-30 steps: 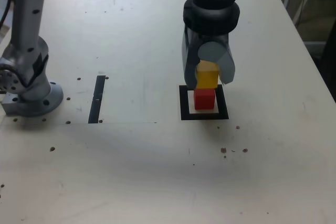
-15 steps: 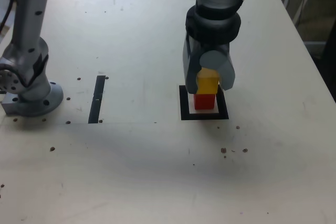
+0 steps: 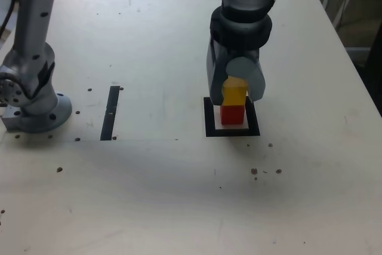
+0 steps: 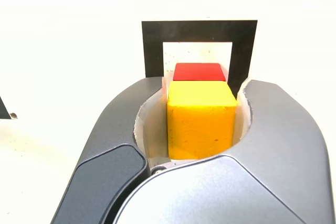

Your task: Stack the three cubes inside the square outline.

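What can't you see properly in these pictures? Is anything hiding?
- Green cube: in neither view, so its place is unknown.
- Yellow cube on red cube: whether they touch yet; the join shows no clear gap in the exterior view, and the yellow cube hides it in the wrist view.
- Square outline: its near side in the wrist view, hidden by the gripper.

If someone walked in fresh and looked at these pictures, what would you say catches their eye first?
Most likely the bright yellow cube clamped in the grey gripper, right of centre in the exterior view. It sits directly above a red cube standing inside the black square outline on the pale table. Whether the two cubes touch is hard to tell.
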You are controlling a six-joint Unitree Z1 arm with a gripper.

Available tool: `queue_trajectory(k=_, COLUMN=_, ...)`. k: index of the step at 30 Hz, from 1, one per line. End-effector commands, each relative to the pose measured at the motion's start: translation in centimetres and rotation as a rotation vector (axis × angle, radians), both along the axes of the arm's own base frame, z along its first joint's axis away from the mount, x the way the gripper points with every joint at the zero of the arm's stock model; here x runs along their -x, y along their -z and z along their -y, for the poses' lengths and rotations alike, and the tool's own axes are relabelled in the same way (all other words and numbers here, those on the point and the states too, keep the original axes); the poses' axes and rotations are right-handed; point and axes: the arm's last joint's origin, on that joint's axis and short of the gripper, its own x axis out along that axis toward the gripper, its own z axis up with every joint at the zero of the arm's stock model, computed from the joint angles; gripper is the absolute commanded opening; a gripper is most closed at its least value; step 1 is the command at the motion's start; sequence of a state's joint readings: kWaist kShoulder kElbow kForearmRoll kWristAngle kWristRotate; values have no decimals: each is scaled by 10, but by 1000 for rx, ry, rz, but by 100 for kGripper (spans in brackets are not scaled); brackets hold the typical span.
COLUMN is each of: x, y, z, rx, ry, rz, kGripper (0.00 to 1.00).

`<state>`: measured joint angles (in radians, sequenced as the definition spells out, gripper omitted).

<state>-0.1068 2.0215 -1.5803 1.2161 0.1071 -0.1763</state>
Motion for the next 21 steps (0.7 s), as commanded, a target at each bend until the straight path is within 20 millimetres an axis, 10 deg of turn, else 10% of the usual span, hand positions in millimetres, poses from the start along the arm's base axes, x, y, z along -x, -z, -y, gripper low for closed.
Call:
queue_trajectory(k=1, x=-1, y=2, z=0, rx=-2, ry=1, rz=-3, kGripper=38)
queue_trajectory(k=21, x=-2, y=7, z=0, rx=6, ry=6, rz=7, kGripper=65)
